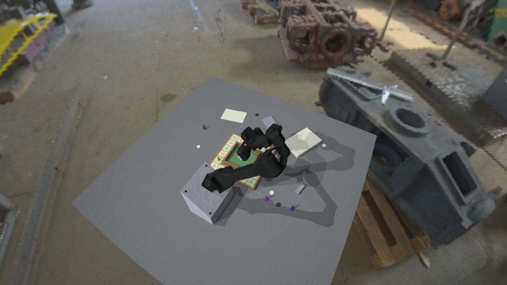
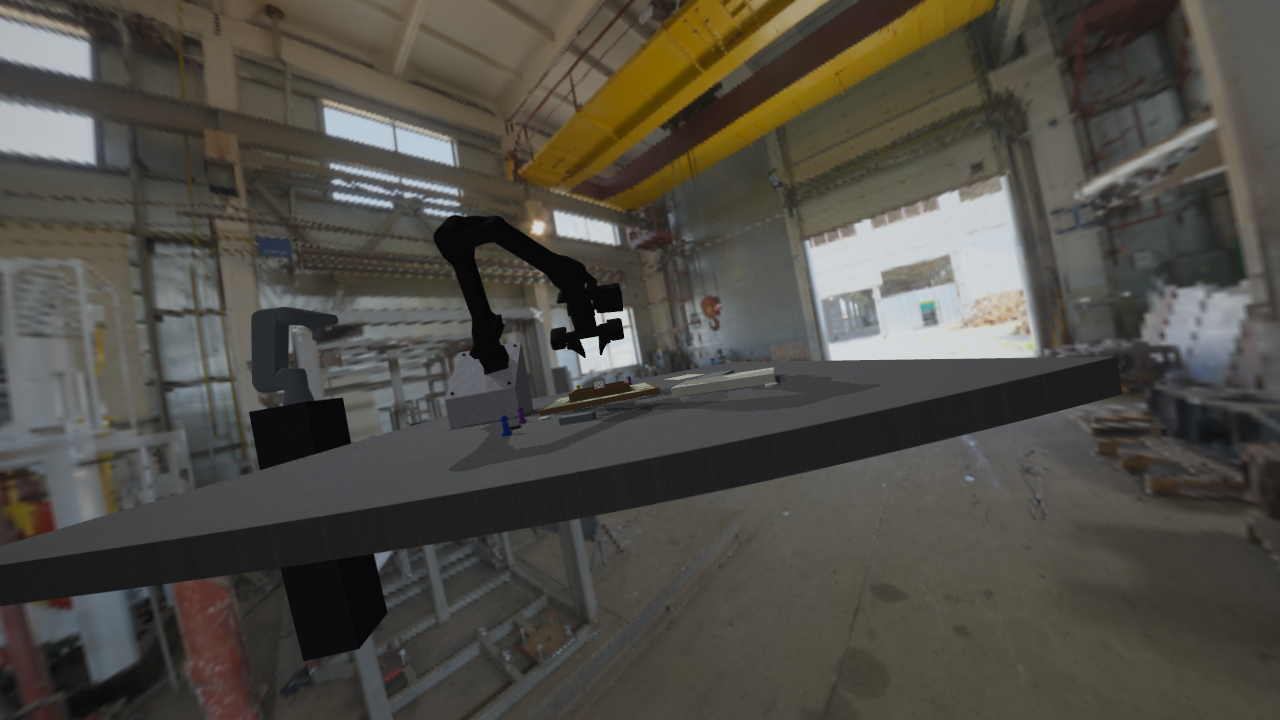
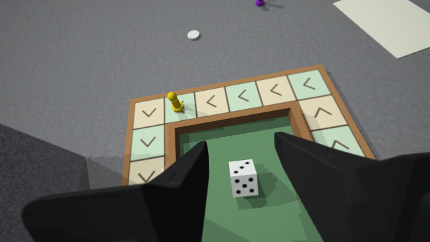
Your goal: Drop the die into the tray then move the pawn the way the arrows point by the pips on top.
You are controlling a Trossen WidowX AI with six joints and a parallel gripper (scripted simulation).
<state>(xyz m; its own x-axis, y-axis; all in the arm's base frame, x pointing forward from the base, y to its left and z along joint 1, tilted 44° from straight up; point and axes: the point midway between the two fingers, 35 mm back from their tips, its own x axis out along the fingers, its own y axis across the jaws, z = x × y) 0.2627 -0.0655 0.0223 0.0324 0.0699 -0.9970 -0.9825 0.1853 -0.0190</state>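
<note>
My gripper (image 2: 592,354) (image 3: 240,143) is open above the dice tray (image 1: 233,154) (image 3: 169,144), its fingers clear of the die. The white die (image 2: 598,385) (image 3: 243,178) shows below and between the fingertips in the wrist view, low over or in the tray; whether it touches the floor I cannot tell. Three pips face up and five face the camera. The yellow pawn (image 1: 218,158) (image 3: 175,103) stands upright on a green square of the board (image 1: 251,182) (image 3: 309,84), beside the cream corner square. The arm hides part of the board in the top view.
A thick cream slab (image 1: 304,142) (image 2: 725,382) lies beyond the board. A cream sheet (image 1: 233,115) (image 3: 386,27), purple pawn (image 1: 203,126) (image 3: 260,3) and white disc (image 1: 198,146) (image 3: 193,34) lie around it. Another purple pawn (image 1: 266,198), a blue pawn (image 1: 292,208) (image 2: 505,426) and a grey block (image 1: 300,188) are opposite.
</note>
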